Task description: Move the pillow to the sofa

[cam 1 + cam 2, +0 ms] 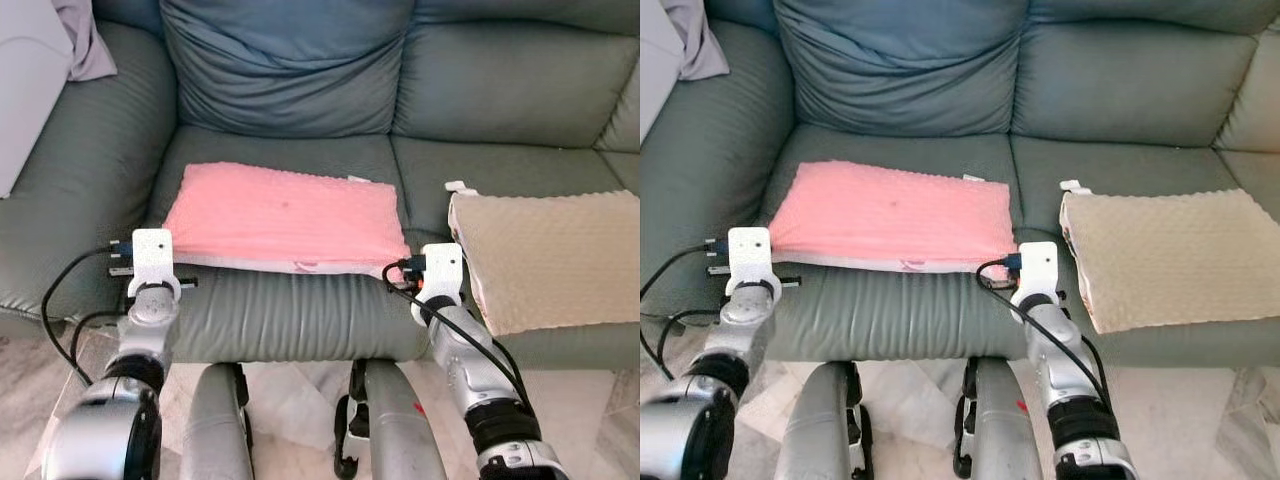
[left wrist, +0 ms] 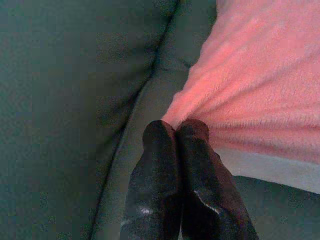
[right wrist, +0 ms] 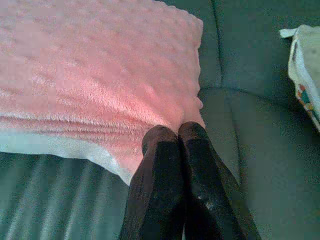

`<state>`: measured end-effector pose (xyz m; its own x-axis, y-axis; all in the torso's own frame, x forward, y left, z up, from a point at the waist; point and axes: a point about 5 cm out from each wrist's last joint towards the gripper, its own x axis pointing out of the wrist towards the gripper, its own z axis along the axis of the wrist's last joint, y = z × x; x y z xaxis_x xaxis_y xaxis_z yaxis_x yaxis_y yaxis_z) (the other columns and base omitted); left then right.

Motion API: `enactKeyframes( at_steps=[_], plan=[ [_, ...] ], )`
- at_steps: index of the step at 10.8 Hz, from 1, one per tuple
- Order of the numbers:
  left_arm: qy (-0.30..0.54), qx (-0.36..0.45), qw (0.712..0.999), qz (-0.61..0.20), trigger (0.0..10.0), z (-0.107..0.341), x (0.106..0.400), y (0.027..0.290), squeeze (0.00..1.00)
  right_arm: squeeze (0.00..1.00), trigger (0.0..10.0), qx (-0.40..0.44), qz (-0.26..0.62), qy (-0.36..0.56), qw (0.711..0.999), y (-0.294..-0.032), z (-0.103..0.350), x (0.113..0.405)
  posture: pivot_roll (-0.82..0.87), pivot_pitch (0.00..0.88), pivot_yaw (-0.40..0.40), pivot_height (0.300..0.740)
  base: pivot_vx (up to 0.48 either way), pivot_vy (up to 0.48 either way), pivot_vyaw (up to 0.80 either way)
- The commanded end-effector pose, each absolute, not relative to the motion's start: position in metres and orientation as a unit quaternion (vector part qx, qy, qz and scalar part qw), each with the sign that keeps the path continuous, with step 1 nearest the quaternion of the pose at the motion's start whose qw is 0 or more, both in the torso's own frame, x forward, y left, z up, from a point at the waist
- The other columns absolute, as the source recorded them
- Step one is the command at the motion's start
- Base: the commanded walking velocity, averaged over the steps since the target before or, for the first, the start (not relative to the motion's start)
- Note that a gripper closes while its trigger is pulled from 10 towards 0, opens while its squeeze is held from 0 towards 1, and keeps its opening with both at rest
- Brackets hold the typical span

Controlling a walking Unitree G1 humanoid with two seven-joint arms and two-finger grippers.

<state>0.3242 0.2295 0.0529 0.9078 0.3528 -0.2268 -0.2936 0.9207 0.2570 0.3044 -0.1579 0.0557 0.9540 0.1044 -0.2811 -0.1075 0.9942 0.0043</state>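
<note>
Both wrist mounts hide the fingertips from above; left gripper (image 2: 176, 126) and right gripper (image 3: 176, 131) pinch near corners of the flat pink fleece pillow (image 1: 285, 215) on the grey-green leather sofa (image 1: 300, 320)

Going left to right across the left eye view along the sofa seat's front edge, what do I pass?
Left gripper at the near left corner → flat pink fleece pillow → right gripper at its near right corner → beige textured pillow, all on the grey-green leather sofa.
</note>
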Motion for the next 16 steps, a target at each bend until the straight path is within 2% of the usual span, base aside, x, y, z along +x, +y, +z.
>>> enactKeyframes(
  at_steps=[1,3,4,5,6,12,13,16],
  plan=[
    [0.152,0.116,0.956,0.224,10.0,0.048,0.312,0.255,0.0,0.0,10.0,-0.024,-0.037,0.157,0.987,-0.2,0.051,0.298,-0.03,0.218,-0.063,0.632,0.0,0.0,0.0],
    [0.15,0.122,0.955,0.225,10.0,0.047,0.305,0.259,0.0,0.0,10.0,-0.025,-0.044,0.16,0.986,-0.204,0.05,0.299,-0.02,0.215,-0.065,0.632,0.0,0.0,0.0],
    [0.152,0.121,0.954,0.228,10.0,0.047,0.302,0.26,0.0,0.11,10.0,-0.023,-0.044,0.16,0.986,-0.206,0.05,0.301,-0.02,0.214,-0.065,0.632,0.0,0.0,0.0],
    [0.154,0.113,0.955,0.226,10.0,0.047,0.301,0.26,0.53,1.0,10.0,-0.017,-0.041,0.159,0.986,-0.205,0.05,0.302,-0.02,0.212,-0.065,0.632,0.0,0.0,0.0],
    [0.151,0.105,0.957,0.225,10.0,0.048,0.302,0.26,1.0,1.0,10.0,-0.018,-0.042,0.158,0.986,-0.205,0.05,0.303,-0.02,0.207,-0.064,0.632,0.0,0.0,0.0],
    [0.15,0.093,0.96,0.218,10.0,0.051,0.296,0.254,1.0,1.0,10.0,-0.023,-0.044,0.14,0.989,-0.203,0.055,0.306,-0.01,0.203,-0.065,0.632,0.0,0.0,0.0],
    [0.131,0.102,0.963,0.212,10.0,0.059,0.288,0.253,1.0,1.0,10.0,-0.032,-0.032,0.131,0.99,-0.2,0.057,0.306,-0.01,0.201,-0.059,0.632,0.0,0.0,0.0],
    [0.075,0.149,0.964,0.209,10.0,0.085,0.234,0.253,1.0,1.0,10.0,-0.031,0.03,0.105,0.994,-0.186,0.066,0.312,0.03,0.21,-0.055,0.632,0.0,0.0,0.0]
  ],
)
